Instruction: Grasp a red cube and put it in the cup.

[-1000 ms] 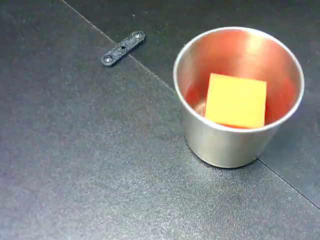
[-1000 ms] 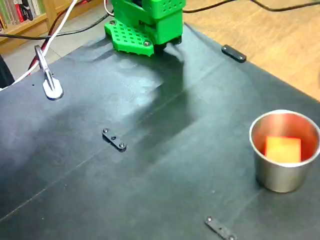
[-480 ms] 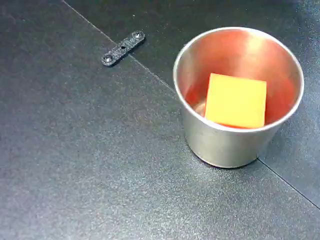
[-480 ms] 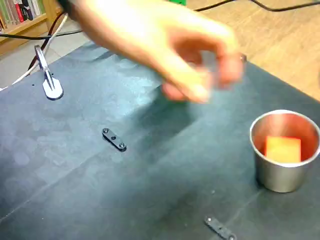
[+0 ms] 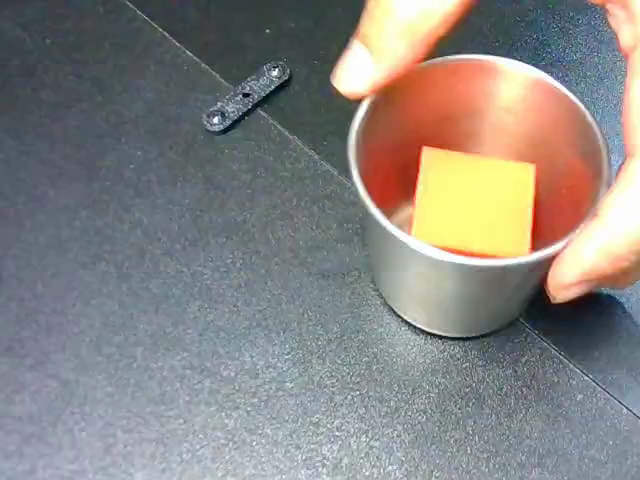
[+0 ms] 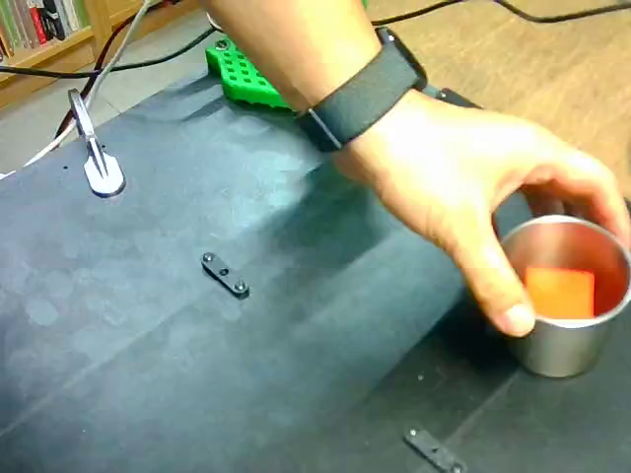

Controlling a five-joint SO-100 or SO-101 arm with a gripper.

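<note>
The red cube point(image 5: 474, 201) lies inside the cup point(image 5: 440, 290), resting on its floor with its lighter top face up, so the placing looks already done. The cup stands upright on the dark counter point(image 5: 180, 330), toward the 3 o'clock edge in both fixed views.

The claw is not in view, so I cannot tell how far open it is or whether it holds anything. Only the arm's green base point(image 6: 242, 74) shows, at about 11 o'clock from the cup and well apart from it.

A person's hand point(image 6: 463, 187), with a black band point(image 6: 360, 94) on the wrist, reaches in from 11 o'clock. Its thumb point(image 6: 503, 296) sits at the cup's 9 o'clock wall and its fingers point(image 5: 600, 245) curl around the far side. This hand, not the claw, is nearest the cube, and I judge it is about to take the cup.

A small black strip point(image 5: 246, 96) lies on the counter at 10 o'clock from the cup.
</note>
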